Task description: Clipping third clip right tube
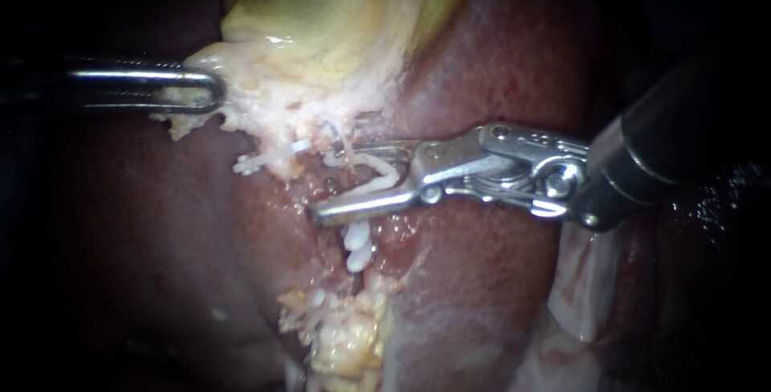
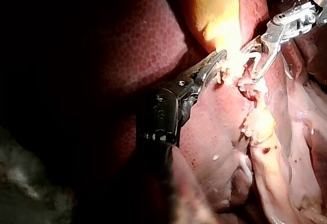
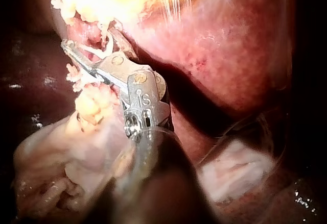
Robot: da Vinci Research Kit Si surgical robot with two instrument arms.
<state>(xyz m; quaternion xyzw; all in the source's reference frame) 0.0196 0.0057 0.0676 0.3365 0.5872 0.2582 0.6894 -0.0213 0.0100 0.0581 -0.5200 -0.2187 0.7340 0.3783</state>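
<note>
White plastic seated clips (image 1: 357,246), two, mark the thin pale right tube (image 1: 348,151); just beyond, the steel right instrument (image 1: 324,185) holds an open white clip (image 1: 377,173) astride it on spread jaws: placement stage, firm closure probably next. Farther, the slender left instrument (image 1: 213,93) pinches the yellow gallbladder's pale edge (image 1: 257,95), clearest in endoscope view.

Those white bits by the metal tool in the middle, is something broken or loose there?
Nothing looks broken or loose. The white bit is an open clip held in the pincer of the right instrument; more white clips sit just below it. The left instrument grips the gallbladder at its pale edge.
</note>
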